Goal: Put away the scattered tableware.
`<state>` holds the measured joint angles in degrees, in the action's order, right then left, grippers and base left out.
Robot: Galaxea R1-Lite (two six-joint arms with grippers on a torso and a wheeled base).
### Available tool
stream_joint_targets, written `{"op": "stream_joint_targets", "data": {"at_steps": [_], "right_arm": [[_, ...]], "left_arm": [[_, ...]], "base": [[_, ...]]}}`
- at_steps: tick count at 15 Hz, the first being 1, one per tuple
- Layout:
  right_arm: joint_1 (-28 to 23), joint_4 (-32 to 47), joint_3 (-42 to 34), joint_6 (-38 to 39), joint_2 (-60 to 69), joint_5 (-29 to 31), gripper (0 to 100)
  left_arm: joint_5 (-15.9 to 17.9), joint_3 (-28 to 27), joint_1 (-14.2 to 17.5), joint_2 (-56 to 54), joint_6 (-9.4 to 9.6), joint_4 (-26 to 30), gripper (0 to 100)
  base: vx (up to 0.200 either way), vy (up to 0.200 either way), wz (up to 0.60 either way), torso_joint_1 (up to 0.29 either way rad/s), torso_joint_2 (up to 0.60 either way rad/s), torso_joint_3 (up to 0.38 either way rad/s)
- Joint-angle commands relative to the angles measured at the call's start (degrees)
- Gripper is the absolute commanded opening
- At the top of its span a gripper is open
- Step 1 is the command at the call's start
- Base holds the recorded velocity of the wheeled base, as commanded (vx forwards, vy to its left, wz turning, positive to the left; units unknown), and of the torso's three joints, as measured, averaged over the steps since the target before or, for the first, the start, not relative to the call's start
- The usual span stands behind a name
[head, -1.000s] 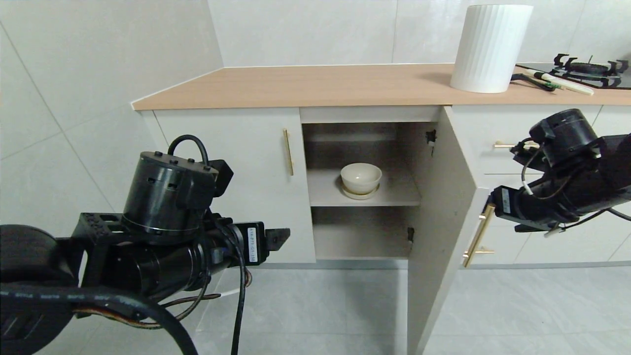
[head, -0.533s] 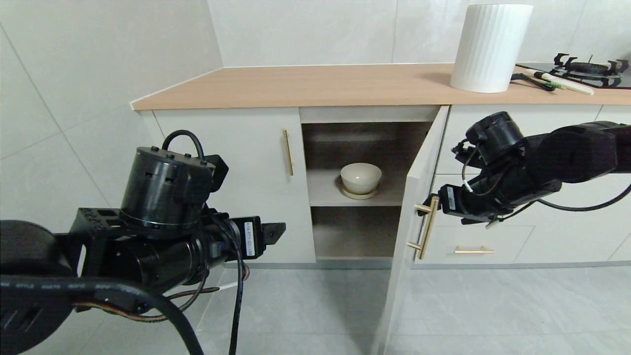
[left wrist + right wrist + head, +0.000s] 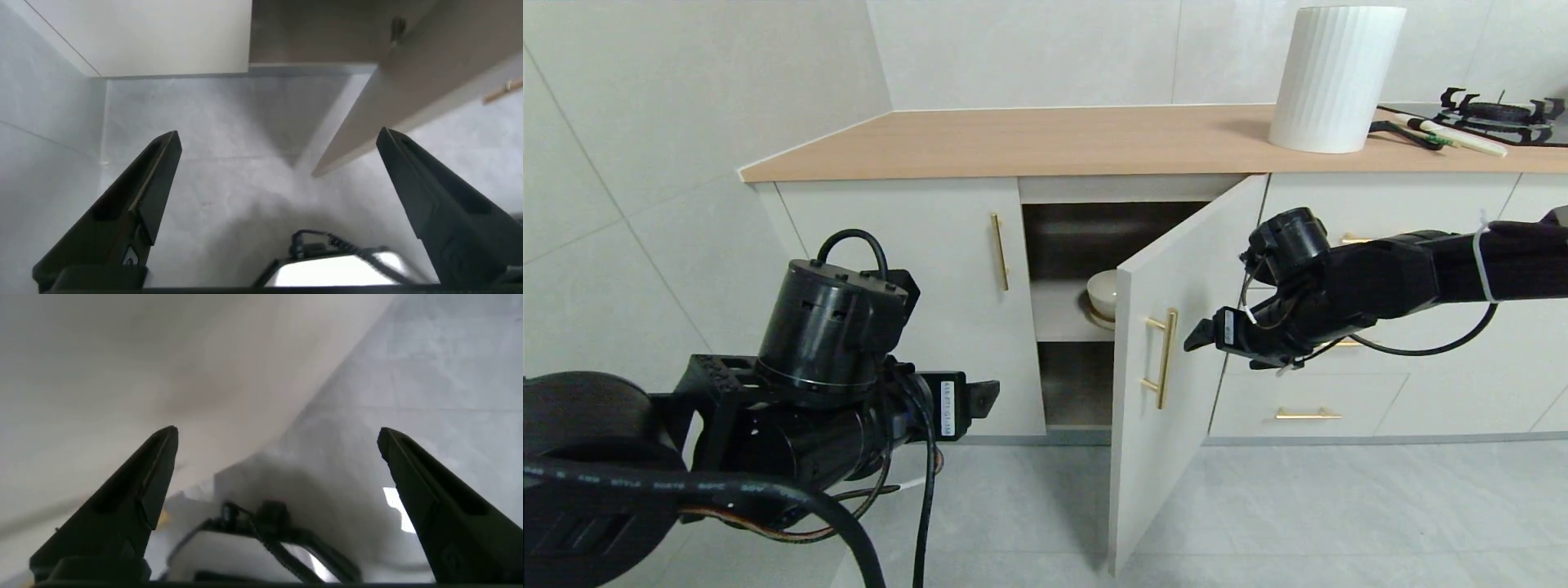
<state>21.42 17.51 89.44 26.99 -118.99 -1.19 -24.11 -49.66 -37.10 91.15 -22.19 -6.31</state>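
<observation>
Bowl point(image 3: 1102, 292) on a plate point(image 3: 1094, 320) on the cabinet's upper shelf point(image 3: 1058, 314), half hidden behind the door point(image 3: 1176, 269), beyond the right fingers and to their left. Door half shut, swung across the opening, with its handle point(image 3: 1164, 359) just left of the right gripper point(image 3: 1199, 336). Right fingertips close against the door's outer face, beside the handle and not around it; contact impossible to tell. Right fingers point(image 3: 135, 502) spread wide with nothing between them, and a pale surface and grey floor point(image 3: 441, 367) ahead of them.

Left gripper point(image 3: 982, 395) lower than the bowl and well to its left, in front of the closed left door point(image 3: 907, 269). Left fingers point(image 3: 139, 196) likewise spread wide and empty. Past the left fingertips, more of the grey floor and the bottom edge of the half-shut door.

Well above both grippers, a wooden counter point(image 3: 1013, 139) bearing a white ribbed canister point(image 3: 1335, 77). To the right of the canister, a stove point(image 3: 1503, 110).
</observation>
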Motion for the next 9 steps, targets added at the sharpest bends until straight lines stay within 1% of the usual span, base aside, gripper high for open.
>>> {"op": "stream_joint_targets", "data": {"at_steps": [1,5,8,9], "right_arm": [[0.82,-1.51,-0.15,0.87,-2.03,0.14,100],[1.87,-7.22,-0.32,4.74,-4.93,0.49,100],[1.96,-11.27,0.03,7.55,-7.57,3.3,100],[1.87,-13.02,0.12,8.34,-8.36,4.27,100]], "left_arm": [[-0.06,0.18,-0.08,-0.36,0.13,-0.01,100],[-0.06,0.09,-0.08,-0.45,0.21,0.07,100],[-0.32,0.18,-0.08,-0.71,0.3,-0.01,100],[-1.02,0.09,-0.08,-0.8,0.65,-0.01,100]], "base": [[0.2,0.0,0.0,0.002,0.0,0.007],[0.2,0.0,0.0,-0.001,0.0,0.006],[0.2,0.0,0.0,0.009,0.01,0.002],[0.0,0.0,0.0,0.0,0.0,0.0]]}}
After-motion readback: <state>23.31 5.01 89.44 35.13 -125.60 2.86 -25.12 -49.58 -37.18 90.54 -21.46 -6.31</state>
